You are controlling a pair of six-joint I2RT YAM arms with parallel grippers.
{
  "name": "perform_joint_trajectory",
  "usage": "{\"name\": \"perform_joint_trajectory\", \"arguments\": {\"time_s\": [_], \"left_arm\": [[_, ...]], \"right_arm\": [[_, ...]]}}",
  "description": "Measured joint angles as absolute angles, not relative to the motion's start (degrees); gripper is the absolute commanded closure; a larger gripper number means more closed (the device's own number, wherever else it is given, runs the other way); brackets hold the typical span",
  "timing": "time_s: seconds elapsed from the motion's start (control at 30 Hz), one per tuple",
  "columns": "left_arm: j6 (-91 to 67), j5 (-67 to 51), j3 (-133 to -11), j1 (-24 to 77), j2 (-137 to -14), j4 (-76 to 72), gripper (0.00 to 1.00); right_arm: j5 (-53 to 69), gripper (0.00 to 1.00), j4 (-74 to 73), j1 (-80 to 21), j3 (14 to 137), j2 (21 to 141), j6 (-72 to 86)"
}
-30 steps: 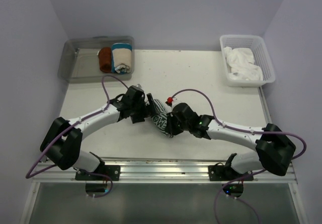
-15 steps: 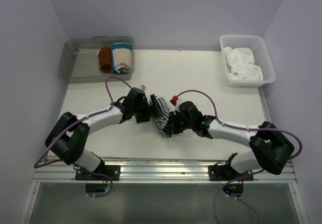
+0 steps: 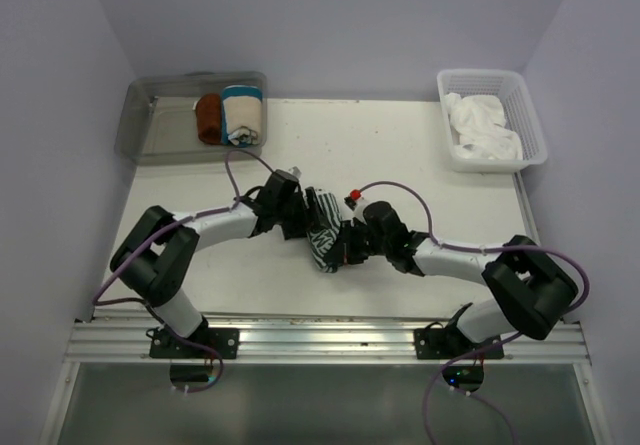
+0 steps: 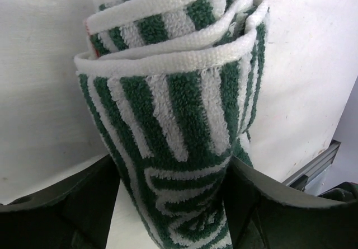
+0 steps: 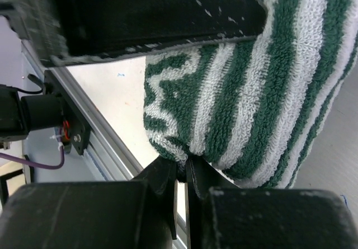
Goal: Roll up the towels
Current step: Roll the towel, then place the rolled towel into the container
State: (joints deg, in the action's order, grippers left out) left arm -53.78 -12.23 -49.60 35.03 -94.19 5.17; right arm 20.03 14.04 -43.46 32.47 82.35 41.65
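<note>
Striped towel (image 3: 322,229): rolled into a thick green-and-white bundle. It is at the middle of the surface (image 3: 420,165), between the two arms. Its layered end faces the left wrist camera.

Left pincer (image 3: 304,223): jaws wide, straddling the roll. One finger (image 4: 67,210) stands on each flank of the roll, just beside the cloth.

Right pincer (image 3: 346,249): jaws closed, with no gap visible between the fingertips (image 5: 163,176). The tips pinch an edge of the striped towel, and the rest of the roll bulges beyond them.

White towel (image 3: 482,125): crumpled and unrolled, inside the basket (image 3: 532,135) at the far right corner of the surface.

Bin (image 3: 150,125): clear, at the far left corner. It holds a brown towel (image 3: 208,118) and a cream towel (image 3: 242,115), both rolled, side by side and touching
</note>
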Motion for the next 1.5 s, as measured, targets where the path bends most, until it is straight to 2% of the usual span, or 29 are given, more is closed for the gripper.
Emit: {"name": "perform_joint_trajectory", "arguments": {"time_s": [0.03,0.07,0.1,0.13,0.17,0.2,0.23,0.27,0.3,0.37,0.43,0.5,0.6,0.8,0.93,1.2,1.5], "left_arm": [[-53.84,-12.29,-49.84,35.24,-94.74,4.93,0.35],[-53.98,-12.43,-50.02,35.42,-95.24,4.6,0.45],[-54.19,-12.64,-50.17,35.62,-95.85,4.14,0.49],[-54.26,-12.99,-50.41,35.73,-96.55,3.68,0.58],[-54.37,-13.3,-50.61,35.79,-97.08,3.36,0.61],[-54.52,-13.52,-50.85,35.81,-97.43,3.16,0.63],[-54.41,-13.76,-51.29,35.86,-97.86,3.11,0.7],[-54.46,-13.8,-51.57,35.92,-98.08,3.14,0.73],[-54.39,-13.65,-52.07,36.07,-98.3,3.66,0.75],[-54.17,-12.6,-54.08,36.4,-99.04,6.02,0.77],[-53.76,-11.14,-56.8,36.8,-100.01,9.23,0.79],[-53.1,-9.19,-58.89,37.17,-100.38,12.05,0.81],[-51.13,-5.72,-61.65,37.47,-100.38,17.02,0.86],[-42.98,1.93,-69.47,36.86,-100.47,28.88,0.86],[-36.73,6.55,-75.5,35.73,-100.95,35.4,0.89],[-25.78,10.85,-86.85,31.03,-101.58,46.0,0.87],[-17.1,13.39,-100.86,22.24,-101.47,53.06,0.85]], "right_arm": [[20.16,1.0,14.33,-43.42,32.42,82.5,41.71],[20.29,1.0,14.59,-43.42,32.42,82.72,41.85],[20.45,1.0,14.92,-43.42,32.42,83.02,41.93],[20.53,1.0,15.27,-43.42,32.42,83.4,42.02],[20.6,1.0,15.55,-43.42,32.42,83.77,42.09],[20.67,0.95,15.86,-43.42,32.42,84.05,42.19],[20.67,0.89,15.99,-43.42,32.42,84.2,42.28],[20.64,0.81,16.03,-43.42,32.42,84.23,42.44],[20.62,0.59,16.03,-43.38,32.42,84.23,42.46],[20.53,0.4,15.33,-43.38,32.45,84.14,42.26],[19.75,0.24,13.19,-43.59,32.45,83.0,41.54],[17.82,0.19,10.02,-43.55,32.51,80.66,40.34],[12.45,0.17,1.96,-43.48,33.56,74.67,38.33],[2.98,0.13,-9.1,-43.44,36.67,61.63,34.59],[-2.17,0.11,-13.52,-43.44,37.91,57.34,32.88],[-9.26,0.12,-20.1,-43.44,44.8,64.51,33.67],[-8.86,0.12,-19.94,-43.44,57.19,77.12,34.5]]}}
